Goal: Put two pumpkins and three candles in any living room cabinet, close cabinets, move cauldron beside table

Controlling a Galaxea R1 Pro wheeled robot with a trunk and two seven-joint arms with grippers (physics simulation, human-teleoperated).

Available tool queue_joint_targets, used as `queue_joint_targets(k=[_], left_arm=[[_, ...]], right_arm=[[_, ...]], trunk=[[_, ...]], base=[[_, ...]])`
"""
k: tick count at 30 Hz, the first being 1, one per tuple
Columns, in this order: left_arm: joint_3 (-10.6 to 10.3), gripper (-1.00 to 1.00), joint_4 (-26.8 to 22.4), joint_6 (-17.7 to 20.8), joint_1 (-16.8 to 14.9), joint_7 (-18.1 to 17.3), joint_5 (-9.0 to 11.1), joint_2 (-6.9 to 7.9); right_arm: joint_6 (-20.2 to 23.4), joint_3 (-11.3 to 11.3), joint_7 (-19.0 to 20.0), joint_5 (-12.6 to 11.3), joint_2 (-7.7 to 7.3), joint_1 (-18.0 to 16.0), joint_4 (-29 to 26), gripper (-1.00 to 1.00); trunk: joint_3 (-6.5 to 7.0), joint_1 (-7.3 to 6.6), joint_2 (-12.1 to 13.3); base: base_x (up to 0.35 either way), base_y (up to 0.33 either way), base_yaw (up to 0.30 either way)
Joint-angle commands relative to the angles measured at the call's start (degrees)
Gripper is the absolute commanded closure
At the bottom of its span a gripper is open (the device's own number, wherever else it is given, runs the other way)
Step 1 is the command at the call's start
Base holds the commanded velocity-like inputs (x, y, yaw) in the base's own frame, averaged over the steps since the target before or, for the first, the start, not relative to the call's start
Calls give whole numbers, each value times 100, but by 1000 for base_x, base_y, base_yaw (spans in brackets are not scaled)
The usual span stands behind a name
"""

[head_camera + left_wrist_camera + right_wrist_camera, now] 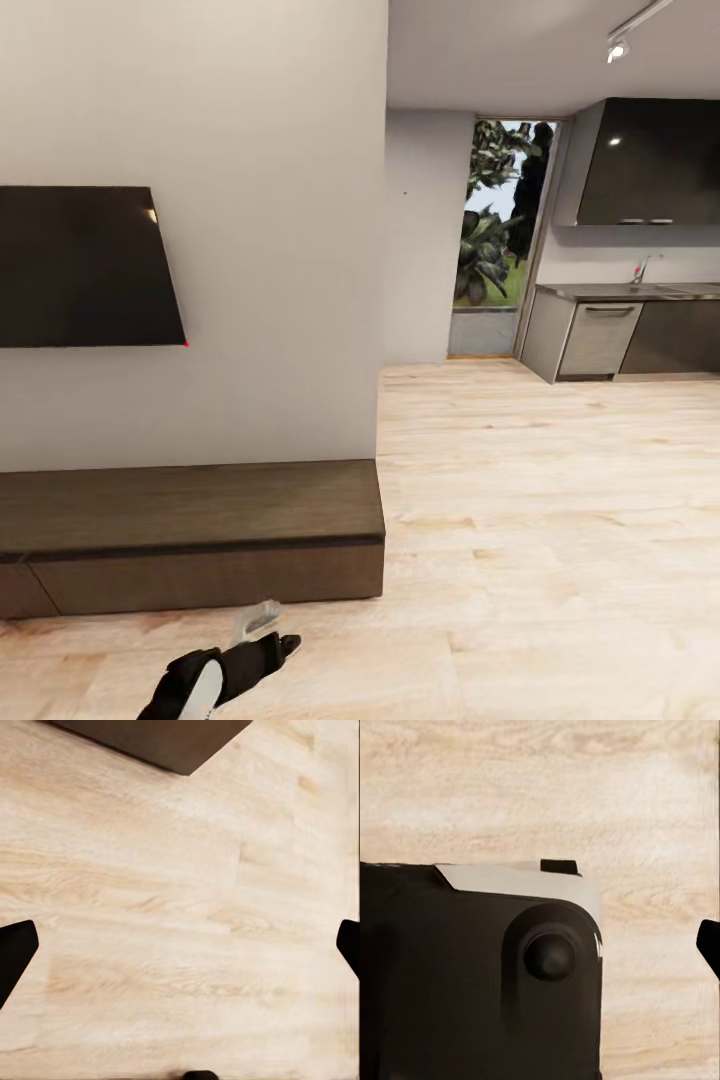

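Jaws spread over bare floor beside the shut cabinet

Jaws of the left gripper (180, 945) stand wide apart in the left wrist view, one dark fingertip (15, 956) at each side edge of the picture, with nothing between them but pale wooden floor (180, 907). A dark-brown corner of the cabinet (161, 739) shows beyond them in that same view. For the right gripper, I cannot tell how the jaws stand: the right wrist view gives one dark fingertip (709, 945) at the picture's edge, while a large black part of the robot's body (472, 982), with a round knob and a grey-white rim, covers the other side.

From the head view, the cabinet (190, 535) runs long and low along the white wall (270, 200), its flat top bare and its drawer fronts flush and shut. A black television (85, 265) hangs on the wall above it. The left arm (220, 670), black with a grey-white panel, reaches in from the lower edge and hangs above the floor just in front of the cabinet. To the right, the floor stretches away to a kitchen with a dark worktop (630, 292), grey lower units, a dark upper cupboard (650, 160), and a tall window (500, 220) with green plants behind it.
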Motion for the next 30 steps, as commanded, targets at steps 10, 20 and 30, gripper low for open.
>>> queue_joint_targets(k=[10,20,30], left_arm=[[33,-100,-1320,908,-418,53,946,61],[1023,-100,-1130,1196,-775,75,2208,284],[2350,-100,-370,1142,-784,90,2608,386]], right_arm=[[243,-8,-11,-12,8,-2,-1388,-100],[238,-7,-79,-31,27,-2,-1810,-100],[154,5,-352,-4,49,-2,-1838,-100]], trunk=[[-7,0,-3],[-7,0,-3],[-7,0,-3]], base=[[0,0,0],[0,0,0],[0,0,0]])
